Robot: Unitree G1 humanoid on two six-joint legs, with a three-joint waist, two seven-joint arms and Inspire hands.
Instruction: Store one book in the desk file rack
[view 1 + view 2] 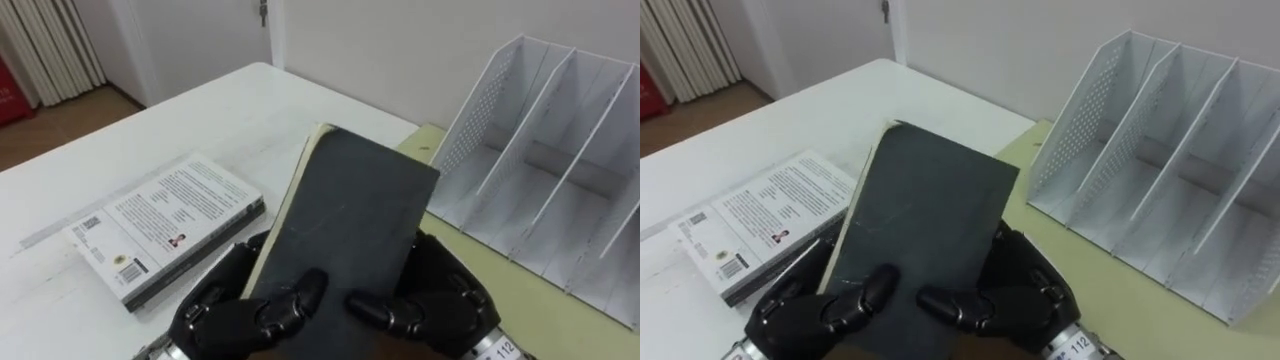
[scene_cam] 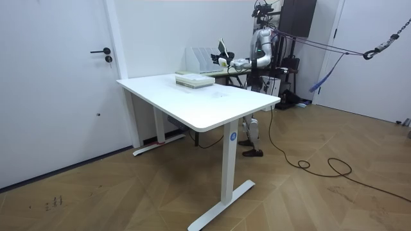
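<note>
Black book [image 1: 345, 215] outside file rack [image 1: 485, 105], nearby

No wording is legible. The white book [image 1: 165, 230], lower left on the tabletop [image 1: 230, 110], bears blocks of tiny print and what may be barcodes. A tag on the right robot hand [image 1: 440, 300], lower right, shows digits.

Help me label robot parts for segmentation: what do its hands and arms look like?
Both the left hand and the right hand are glossy black, with rounded, segmented fingers. A small white tag sits by the right wrist. In the room view the arms look silver-grey.
</note>
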